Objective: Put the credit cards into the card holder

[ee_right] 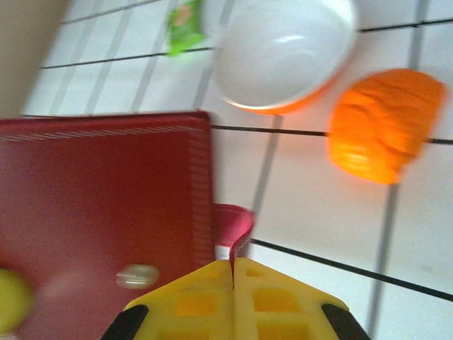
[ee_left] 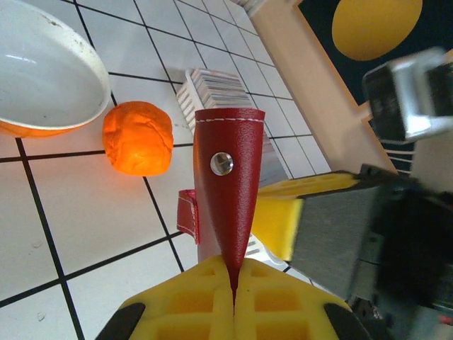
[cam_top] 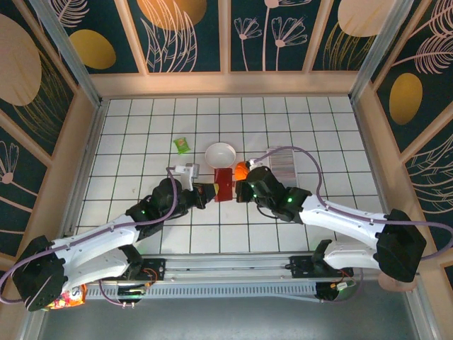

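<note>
One holder (ee_left: 226,191), two grippers, one bowl (ee_left: 49,71), one orange lump (ee_left: 138,138), one green packet (ee_right: 185,25), and one ribbed row of cards (ee_left: 216,85), too many to count.

The holder is dark red with a grained skin, white stitching along its edge and a single silver snap (ee_left: 221,163). It is folded shut and held up off the tiled table between the two arms, just in front of the bowl. A small red tab (ee_right: 233,223) sticks out from its side.

The left gripper (ee_left: 233,280) is clenched on the holder's edge, with the red leather running straight into the seam between its yellow fingers. The right gripper (ee_right: 232,273) has its fingers pressed together with no gap. The tab runs down into their seam, so it seems pinched there, though that view is blurred.

The cards stand on edge as a pale silvery pack on the table beyond the holder and apart from it, right of the lump.
</note>
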